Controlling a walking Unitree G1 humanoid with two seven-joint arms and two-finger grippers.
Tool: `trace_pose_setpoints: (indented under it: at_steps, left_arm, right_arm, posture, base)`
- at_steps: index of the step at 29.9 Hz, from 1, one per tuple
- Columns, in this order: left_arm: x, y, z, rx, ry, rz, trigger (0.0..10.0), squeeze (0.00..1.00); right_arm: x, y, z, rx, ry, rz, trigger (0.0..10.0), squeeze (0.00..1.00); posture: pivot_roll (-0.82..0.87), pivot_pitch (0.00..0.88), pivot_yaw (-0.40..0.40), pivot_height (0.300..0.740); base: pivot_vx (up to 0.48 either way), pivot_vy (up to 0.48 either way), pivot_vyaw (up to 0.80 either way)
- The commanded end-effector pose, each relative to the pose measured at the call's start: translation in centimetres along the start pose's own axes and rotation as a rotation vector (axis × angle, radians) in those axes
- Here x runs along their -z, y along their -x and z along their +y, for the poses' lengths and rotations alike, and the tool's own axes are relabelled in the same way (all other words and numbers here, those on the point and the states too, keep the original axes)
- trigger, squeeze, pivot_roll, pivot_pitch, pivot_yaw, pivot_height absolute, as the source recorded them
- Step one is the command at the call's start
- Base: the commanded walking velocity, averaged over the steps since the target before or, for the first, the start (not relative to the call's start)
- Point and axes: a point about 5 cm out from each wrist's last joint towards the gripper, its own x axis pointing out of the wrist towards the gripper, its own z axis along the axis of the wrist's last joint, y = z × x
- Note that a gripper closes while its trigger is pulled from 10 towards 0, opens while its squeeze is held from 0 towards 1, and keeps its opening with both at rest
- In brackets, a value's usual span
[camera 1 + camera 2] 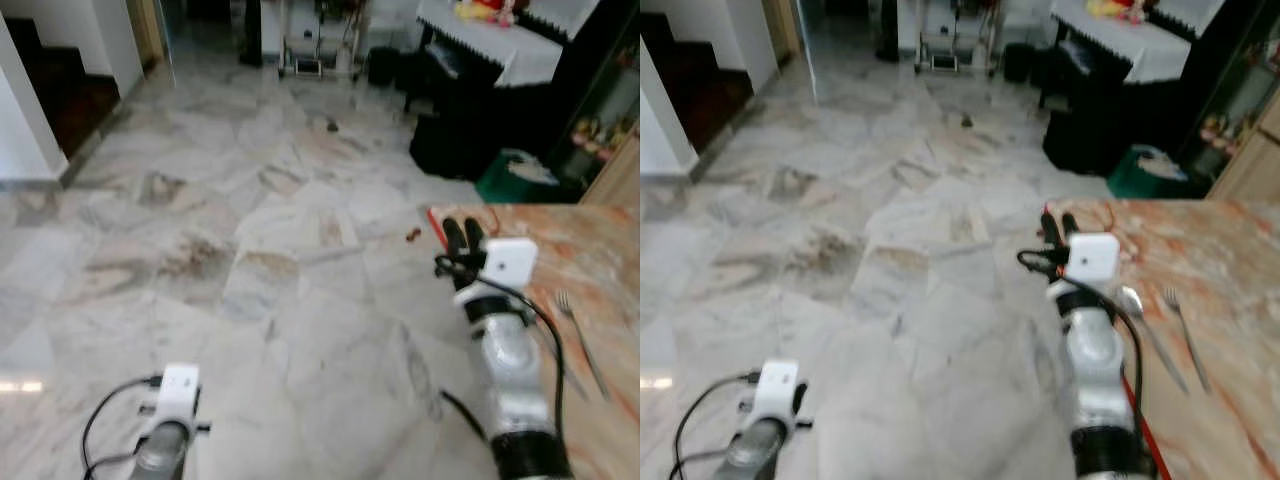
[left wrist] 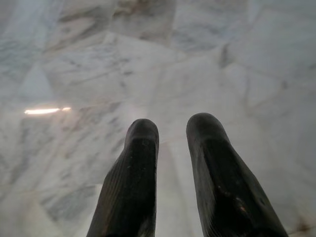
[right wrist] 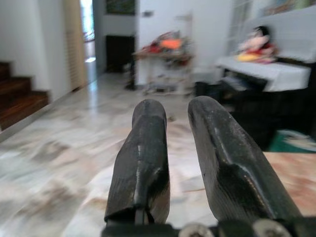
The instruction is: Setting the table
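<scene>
Right tool [image 1: 1056, 225] empty, fingers slightly apart over the table [image 1: 1230, 260] corner near a fork [image 1: 1185, 335]; left tool [image 2: 170, 143] likewise, above marble floor [image 1: 250, 200].

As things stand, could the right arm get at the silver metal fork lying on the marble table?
Probably yes. The silver metal fork lies uncovered on the pink marble table, just right of the right gripper, which holds nothing, with only a spoon between.
</scene>
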Motion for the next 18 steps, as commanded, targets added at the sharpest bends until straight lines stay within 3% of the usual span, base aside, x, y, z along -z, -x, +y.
trace_pose_setpoints:
  at_steps: [1,18]
  left_arm:
    - [-0.26,-0.06,-0.86,0.015,0.022,-0.004,10.0,0.00]
    - [-0.25,-0.04,-1.09,0.027,0.022,-0.002,10.0,0.00]
  right_arm:
    - [-0.25,0.14,-1.33,0.035,0.016,0.001,10.0,0.00]
    - [-0.75,-0.18,-1.46,0.048,0.014,-0.016,10.0,0.00]
  posture:
    - [0.10,0.000,-0.053,0.727]
    - [0.10,0.000,-0.052,0.727]
  base:
    - [0.315,0.000,0.00]
    - [0.308,0.000,0.00]
